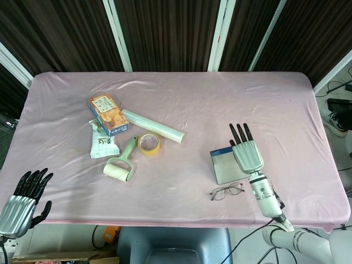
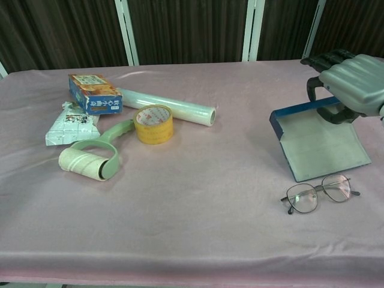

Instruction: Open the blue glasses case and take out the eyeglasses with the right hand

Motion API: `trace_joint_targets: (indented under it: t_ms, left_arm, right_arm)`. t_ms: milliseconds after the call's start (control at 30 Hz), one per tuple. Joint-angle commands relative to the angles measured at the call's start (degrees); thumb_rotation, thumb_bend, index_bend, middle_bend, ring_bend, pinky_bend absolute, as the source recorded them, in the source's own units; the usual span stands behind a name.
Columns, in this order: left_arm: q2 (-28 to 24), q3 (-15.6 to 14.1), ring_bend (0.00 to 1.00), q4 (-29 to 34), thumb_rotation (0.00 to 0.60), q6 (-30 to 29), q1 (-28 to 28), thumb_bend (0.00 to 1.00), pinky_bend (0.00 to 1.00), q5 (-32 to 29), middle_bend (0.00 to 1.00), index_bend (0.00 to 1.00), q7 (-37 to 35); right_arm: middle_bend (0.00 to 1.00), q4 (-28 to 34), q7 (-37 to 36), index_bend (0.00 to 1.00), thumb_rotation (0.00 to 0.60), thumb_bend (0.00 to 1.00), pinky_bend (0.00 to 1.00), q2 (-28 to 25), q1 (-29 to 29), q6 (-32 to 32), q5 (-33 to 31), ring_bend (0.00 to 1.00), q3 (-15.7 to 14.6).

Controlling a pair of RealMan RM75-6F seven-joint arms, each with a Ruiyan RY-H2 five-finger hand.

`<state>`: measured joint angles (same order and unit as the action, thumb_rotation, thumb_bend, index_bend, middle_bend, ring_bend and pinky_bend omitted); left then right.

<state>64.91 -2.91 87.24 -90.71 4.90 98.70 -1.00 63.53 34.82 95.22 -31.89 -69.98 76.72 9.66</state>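
The blue glasses case [image 1: 225, 162] [image 2: 321, 144] is held open above the pink cloth, its pale lining facing up. My right hand [image 1: 247, 153] [image 2: 351, 84] sits at the case's far right edge, thumb and fingers hooked around the raised blue rim [image 2: 300, 111]. The eyeglasses [image 1: 226, 191] [image 2: 318, 193] lie free on the cloth just in front of the case, touching nothing. My left hand [image 1: 25, 197] hangs off the table's near left corner with its fingers spread and empty; only the head view shows it.
On the left half lie an orange-and-blue box [image 1: 108, 114], a white packet [image 1: 102, 144], a clear film roll [image 1: 153, 126], a yellow tape ring [image 2: 153, 124] and a green lint roller [image 2: 90, 157]. The table's front edge [image 1: 231, 223] runs close in front of the eyeglasses.
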Motion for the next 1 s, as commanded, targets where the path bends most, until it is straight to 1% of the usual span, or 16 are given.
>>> trace_joint_targets:
  t_ms: [33,167,233,267,333,433,500,633,733,800,867,1000]
  left_arm:
    - [0.0,0.0,0.0,0.0,0.6,0.1,0.0,0.45,0.0,0.0,0.0,0.0,0.1]
    - [0.1,0.0,0.0,0.1,0.6,0.2,0.1,0.45,0.0,0.0,0.0,0.0,0.2]
    - [0.1,0.0,0.0,0.1,0.6,0.3,0.1,0.45,0.0,0.0,0.0,0.0,0.3]
    - [0.1,0.0,0.0,0.1,0.6,0.3,0.1,0.45,0.0,-0.1,0.0,0.0,0.4]
    - [0.1,0.0,0.0,0.2,0.6,0.5,0.1,0.45,0.0,-0.3,0.0,0.0,0.5]
    - [0.2,0.0,0.0,0.3,0.6,0.8,0.2,0.45,0.0,-0.4,0.0,0.0,0.8]
    - [0.2,0.0,0.0,0.4,0.6,0.9,0.2,0.45,0.0,-0.5,0.0,0.0,1.0]
    - [0.2,0.0,0.0,0.6,0.6,0.9,0.2,0.45,0.0,-0.5,0.0,0.0,1.3]
    - [0.2,0.0,0.0,0.6,0.6,0.9,0.2,0.45,0.0,-0.5,0.0,0.0,1.3]
    - [0.3,0.0,0.0,0.6,0.6,1.0,0.2,0.45,0.0,-0.5,0.0,0.0,1.5]
    - [0.3,-0.1,0.0,0.6,0.6,1.1,0.2,0.45,0.0,-0.4,0.0,0.0,1.6]
    - [0.3,-0.1,0.0,0.6,0.6,0.8,0.1,0.45,0.0,-0.2,0.0,0.0,1.7]
  right_arm:
    - [0.15,-3.4,-0.5,0.67,0.6,0.57,0.0,1.2,-0.7,1.9,-2.9,0.0,2.0]
    - [0.15,-7.9,-1.8,0.65,0.6,0.57,0.0,2.7,-1.4,5.3,-6.5,0.0,3.6]
    - [0.15,-9.3,-2.8,0.61,0.6,0.57,0.0,3.1,-1.6,7.1,-7.8,0.0,4.0]
    - [0.15,-9.5,-3.3,0.57,0.6,0.57,0.0,3.1,-1.6,7.9,-8.4,0.0,4.1]
    - [0.15,-9.2,-3.7,0.48,0.6,0.57,0.0,2.8,-1.6,9.6,-9.6,0.0,4.2]
    - [0.13,-6.7,-3.2,0.36,0.6,0.56,0.0,1.3,-1.2,11.1,-10.8,0.0,3.9]
    - [0.11,-5.1,-2.6,0.33,0.6,0.54,0.0,0.3,-0.9,10.4,-10.4,0.0,3.4]
    - [0.1,0.0,-2.9,0.33,0.6,0.51,0.0,-2.2,0.6,7.4,-7.6,0.0,1.4]
    - [0.1,4.7,-4.1,0.35,0.6,0.5,0.0,-4.6,1.7,5.0,-4.3,0.0,-0.5]
    - [0.1,8.2,-5.0,0.37,0.6,0.5,0.0,-6.5,2.5,3.4,-1.2,0.0,-2.2]
    - [0.1,11.8,-6.2,0.39,0.6,0.5,0.0,-8.9,2.9,3.1,1.6,0.0,-4.3]
    - [0.1,17.2,-7.8,0.46,0.6,0.5,0.0,-12.5,3.5,3.4,5.1,0.0,-7.2]
